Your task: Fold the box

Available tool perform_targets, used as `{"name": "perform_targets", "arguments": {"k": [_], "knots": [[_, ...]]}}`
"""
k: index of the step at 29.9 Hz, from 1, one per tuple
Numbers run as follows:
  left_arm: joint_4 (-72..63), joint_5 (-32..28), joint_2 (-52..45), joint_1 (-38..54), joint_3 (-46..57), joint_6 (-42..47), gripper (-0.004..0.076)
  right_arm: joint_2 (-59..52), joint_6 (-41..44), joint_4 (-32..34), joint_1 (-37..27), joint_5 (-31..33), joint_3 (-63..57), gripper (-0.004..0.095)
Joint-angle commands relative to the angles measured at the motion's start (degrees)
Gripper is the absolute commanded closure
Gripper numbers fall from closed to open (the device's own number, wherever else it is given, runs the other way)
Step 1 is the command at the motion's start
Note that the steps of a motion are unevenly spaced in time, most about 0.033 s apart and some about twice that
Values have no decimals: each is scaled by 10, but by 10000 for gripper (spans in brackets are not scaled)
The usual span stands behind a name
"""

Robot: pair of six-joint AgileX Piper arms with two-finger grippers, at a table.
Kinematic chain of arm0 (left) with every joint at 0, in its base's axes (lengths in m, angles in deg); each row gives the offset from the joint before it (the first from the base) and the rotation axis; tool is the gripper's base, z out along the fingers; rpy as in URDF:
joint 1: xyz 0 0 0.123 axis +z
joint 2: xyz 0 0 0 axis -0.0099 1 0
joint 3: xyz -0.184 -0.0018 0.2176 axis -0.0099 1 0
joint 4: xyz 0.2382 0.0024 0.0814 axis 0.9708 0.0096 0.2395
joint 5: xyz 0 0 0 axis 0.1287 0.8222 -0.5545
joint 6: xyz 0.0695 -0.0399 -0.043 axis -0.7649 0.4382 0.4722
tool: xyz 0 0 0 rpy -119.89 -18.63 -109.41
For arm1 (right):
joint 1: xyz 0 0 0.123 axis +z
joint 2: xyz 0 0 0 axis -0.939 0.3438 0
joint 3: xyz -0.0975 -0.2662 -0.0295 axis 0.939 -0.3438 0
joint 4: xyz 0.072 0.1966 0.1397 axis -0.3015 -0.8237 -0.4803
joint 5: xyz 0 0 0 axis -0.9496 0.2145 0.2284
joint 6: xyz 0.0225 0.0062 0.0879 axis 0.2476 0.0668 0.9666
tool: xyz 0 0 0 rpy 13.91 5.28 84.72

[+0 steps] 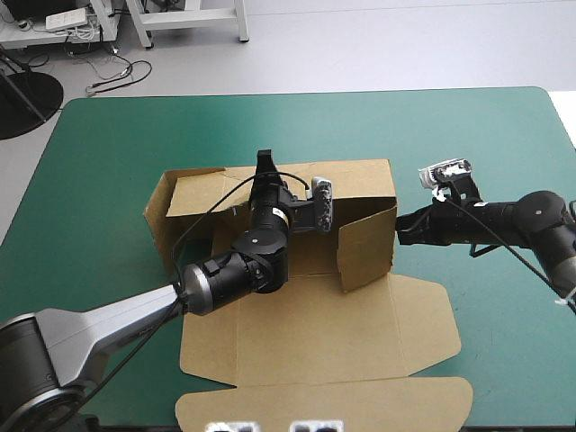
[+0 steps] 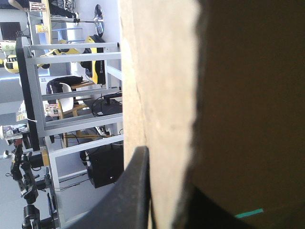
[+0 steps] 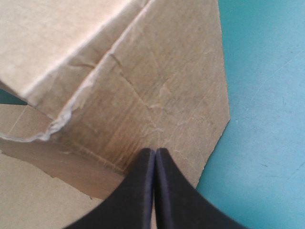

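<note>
Teal-green cover spans the table, with the brown box standing at its middle, nearer the far edge than the near one. The box is partly formed. Its far wall, left wall and right wall are raised, while the lid lies flat on the table toward the near edge, its tabs spread. None of the walls appears tucked or locked, so, as a judgement, roughly the first half is done: securing the walls and flaps remains.

The left gripper reaches in over the box's floor and is clamped on the far wall's upper edge, board between its black fingers. The right gripper, fingers pressed together and holding nothing, touches the right wall from outside.

No print, label or brand can be read on the board.
</note>
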Motion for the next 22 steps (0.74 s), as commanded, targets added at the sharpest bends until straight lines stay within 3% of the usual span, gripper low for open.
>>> {"name": "perform_targets", "arguments": {"k": [1, 9, 14, 22], "knots": [[-90, 45, -3, 0, 5, -1, 734, -25, -34, -25, -1, 15, 14, 909], [-87, 42, -3, 0, 5, -1, 734, -32, -58, 19, -1, 38, 14, 576], [-87, 39, -3, 0, 5, -1, 734, -32, -116, -5, -1, 50, 14, 543], [-86, 32, -3, 0, 5, -8, 734, -7, -128, -39, 6, -2, 14, 543]]}}
